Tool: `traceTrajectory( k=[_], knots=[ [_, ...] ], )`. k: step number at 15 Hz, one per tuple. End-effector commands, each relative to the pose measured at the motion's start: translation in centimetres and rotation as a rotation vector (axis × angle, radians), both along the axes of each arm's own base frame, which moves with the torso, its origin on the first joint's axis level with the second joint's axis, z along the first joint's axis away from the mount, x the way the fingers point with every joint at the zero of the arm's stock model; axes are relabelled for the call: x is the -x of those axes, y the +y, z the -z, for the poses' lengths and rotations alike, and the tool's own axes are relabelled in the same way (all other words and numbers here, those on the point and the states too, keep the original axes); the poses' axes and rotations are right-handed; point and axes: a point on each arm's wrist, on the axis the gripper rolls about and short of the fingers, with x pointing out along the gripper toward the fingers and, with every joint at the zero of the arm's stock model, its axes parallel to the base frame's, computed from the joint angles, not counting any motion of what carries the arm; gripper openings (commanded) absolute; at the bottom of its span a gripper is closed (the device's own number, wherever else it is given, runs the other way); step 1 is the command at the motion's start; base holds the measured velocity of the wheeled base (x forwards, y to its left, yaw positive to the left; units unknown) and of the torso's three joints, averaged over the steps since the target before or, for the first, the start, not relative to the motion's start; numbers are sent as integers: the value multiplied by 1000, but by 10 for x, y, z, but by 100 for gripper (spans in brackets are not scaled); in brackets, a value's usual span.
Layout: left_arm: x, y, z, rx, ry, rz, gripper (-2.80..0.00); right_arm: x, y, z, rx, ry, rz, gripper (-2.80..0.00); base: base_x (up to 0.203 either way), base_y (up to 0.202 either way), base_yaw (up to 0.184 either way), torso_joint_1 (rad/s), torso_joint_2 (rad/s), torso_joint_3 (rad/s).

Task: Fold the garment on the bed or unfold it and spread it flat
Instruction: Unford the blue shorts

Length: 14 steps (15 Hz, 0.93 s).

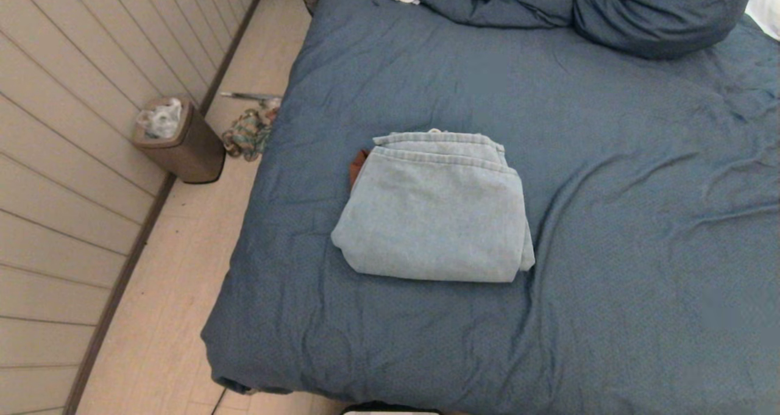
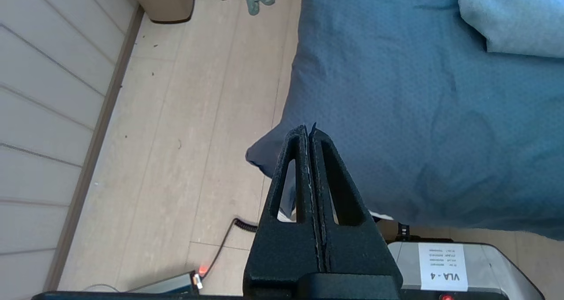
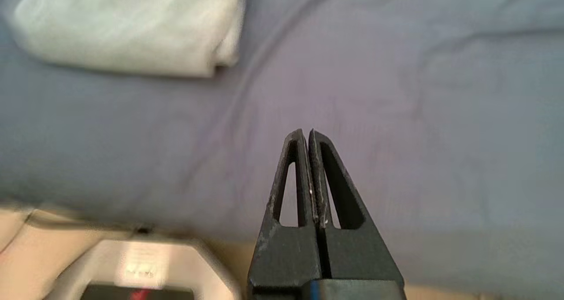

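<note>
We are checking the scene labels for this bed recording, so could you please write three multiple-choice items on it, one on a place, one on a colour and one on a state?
1. Where does the garment lie?
A. on the floor
B. near the middle of the bed
C. in the bin

2. What colour is the garment?
A. pale blue denim
B. red
C. black

3. How does the garment lie?
A. spread flat
B. hanging off the edge
C. folded into a compact stack

Answers: 1 B, the head view shows it on the cover, away from every edge. 2 A, light washed denim against the darker slate-blue cover. 3 C, layered edges show along its far side.

Left gripper and right gripper are shut, clear of it.
</note>
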Motion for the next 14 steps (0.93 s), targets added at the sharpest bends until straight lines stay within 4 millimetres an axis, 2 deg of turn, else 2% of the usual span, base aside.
traceTrajectory(
  k=[1, 2, 4, 6, 8, 10, 12, 14],
  knots=[
    [0, 0, 1, 0, 4, 0, -280, -15, 0, -51, -43, 84, -22, -280, 0, 0, 0, 0, 0, 0],
    [0, 0, 1, -2, 4, 0, -280, -27, 1, -70, -75, 124, -32, -280, 0, 0, 0, 0, 0, 0],
    [0, 0, 1, -2, 4, 0, -280, -62, 2, -108, -148, 214, -64, -280, 0, 0, 0, 0, 0, 0],
    [0, 0, 1, -2, 4, 1, -280, -107, 6, -129, -198, 333, -121, -280, 0, 0, 0, 0, 0, 0],
    [0, 0, 1, -2, 4, 0, -280, -165, 18, -128, -241, 506, -166, -280, 0, 0, 0, 0, 0, 0],
    [0, 0, 0, -7, 7, -1, -280, -217, 33, -117, -282, 653, -179, -280, 0, 0, 0, 0, 0, 0],
    [0, 0, 1, -26, 5, -1, -280, -255, 46, -105, -323, 749, -182, -280, 0, 0, 0, 0, 0, 0],
    [2, 0, -6, -31, -12, -5, -280, -277, 56, -96, -353, 788, -185, -280, 0, 0, 0, 0, 0, 0]
  ],
)
